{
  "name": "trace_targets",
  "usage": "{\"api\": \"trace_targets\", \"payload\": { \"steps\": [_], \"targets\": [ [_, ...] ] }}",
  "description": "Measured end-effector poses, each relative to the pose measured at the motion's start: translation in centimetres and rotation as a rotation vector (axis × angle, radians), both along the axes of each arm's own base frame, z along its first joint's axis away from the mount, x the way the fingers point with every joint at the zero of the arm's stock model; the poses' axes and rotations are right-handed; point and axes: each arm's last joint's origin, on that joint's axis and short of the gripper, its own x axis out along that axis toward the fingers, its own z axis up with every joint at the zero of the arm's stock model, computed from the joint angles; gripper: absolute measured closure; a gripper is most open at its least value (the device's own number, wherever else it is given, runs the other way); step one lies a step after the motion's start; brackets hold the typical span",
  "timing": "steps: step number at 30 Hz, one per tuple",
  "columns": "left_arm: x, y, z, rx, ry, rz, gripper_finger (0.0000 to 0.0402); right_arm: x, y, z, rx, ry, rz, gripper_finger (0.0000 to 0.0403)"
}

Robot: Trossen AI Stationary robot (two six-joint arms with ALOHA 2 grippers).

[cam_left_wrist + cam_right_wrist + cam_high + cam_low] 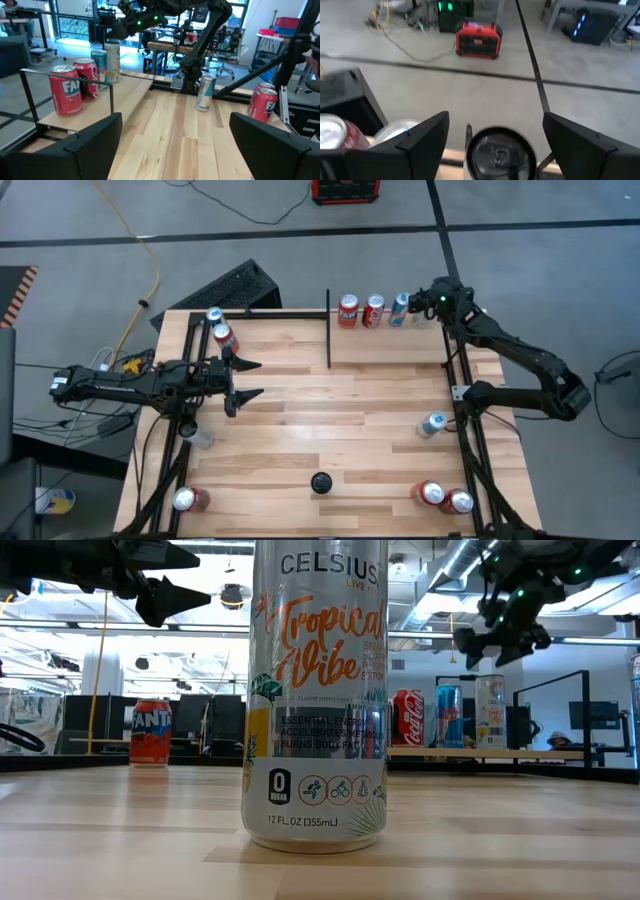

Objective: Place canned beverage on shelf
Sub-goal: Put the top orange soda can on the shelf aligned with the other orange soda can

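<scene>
The tall pale slim beverage can (pixel 500 154) stands upright at the right end of the light butcher-block wood shelf (pixel 385 340), fourth in a row after an orange Fanta can (pixel 348 310), a red cola can (pixel 373 310) and a blue slim can (pixel 399 308). The right gripper (pixel 424 304) hangs just above it, fingers spread and clear of it. The left gripper (pixel 245 379) waits open at the table's left side.
</scene>
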Motion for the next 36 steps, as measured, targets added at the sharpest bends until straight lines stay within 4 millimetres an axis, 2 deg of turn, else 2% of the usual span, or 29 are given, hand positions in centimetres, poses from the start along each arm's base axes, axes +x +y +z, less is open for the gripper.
{"api": "trace_targets", "payload": {
  "steps": [6, 9, 12, 18, 23, 29, 36],
  "targets": [
    [0.0, 0.0, 0.0, 0.005, -0.001, 0.001, 0.0047, 0.1, 2.4, 2.0, -0.090, -0.055, 0.089, 0.0057],
    [0.0, 0.0, 0.1, 0.014, -0.006, 0.002, 0.0047, 0.7, 4.0, 2.9, -0.125, -0.086, 0.196, 0.0057],
    [0.0, 0.0, 0.2, 0.015, -0.017, 0.002, 0.0047, 1.6, 5.8, 3.5, -0.133, -0.140, 0.383, 0.0057],
    [0.0, 0.0, 0.2, 0.002, -0.023, 0.001, 0.0047, 3.8, 9.8, 3.9, -0.065, -0.246, 0.872, 0.0057],
    [-0.1, 0.0, 0.8, -0.022, -0.045, 0.000, 0.0047, 5.4, 13.1, 3.8, -0.014, -0.275, 1.111, 0.0058],
    [-0.1, 0.1, 1.5, -0.039, -0.068, 0.037, 0.0047, 6.7, 15.6, 3.2, 0.033, -0.245, 1.252, 0.0058],
    [1.5, 0.1, 0.8, -0.075, -0.026, 0.048, 0.0047, 7.7, 16.2, 2.0, 0.083, -0.166, 1.282, 0.0058]
  ]
}}
